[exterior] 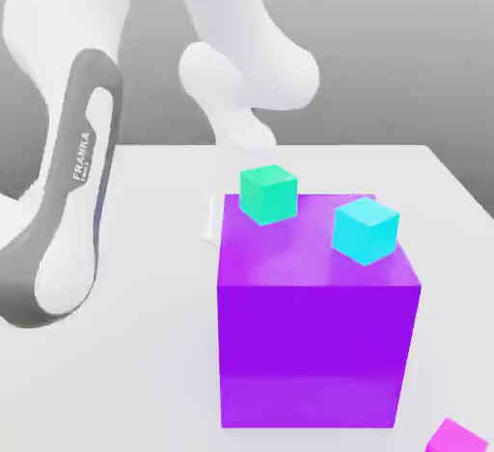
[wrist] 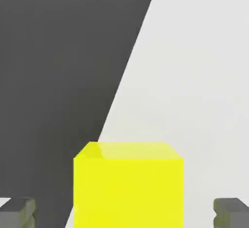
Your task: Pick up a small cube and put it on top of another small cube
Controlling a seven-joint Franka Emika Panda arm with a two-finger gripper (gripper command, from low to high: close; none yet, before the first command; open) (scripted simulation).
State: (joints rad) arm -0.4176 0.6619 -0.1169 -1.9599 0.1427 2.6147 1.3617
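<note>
In the hand view the small yellow cube [wrist: 128,185] sits on the white table, right between my gripper's [wrist: 125,213] two grey fingertips [wrist: 17,212]. The jaws are open and straddle the cube, with a gap showing on each side of it. In the exterior view the arm [exterior: 232,102] reaches down on the left side, with the hand and the yellow cube out of frame. A teal-green small cube [exterior: 267,192] and a cyan small cube [exterior: 365,230] show just over the purple cube's top edge.
The big purple cube stands in the foreground of the white table [exterior: 135,363]. A small magenta cube [exterior: 455,437] lies at the exterior view's lower right. The table's edge against dark floor [wrist: 58,76] runs near the yellow cube.
</note>
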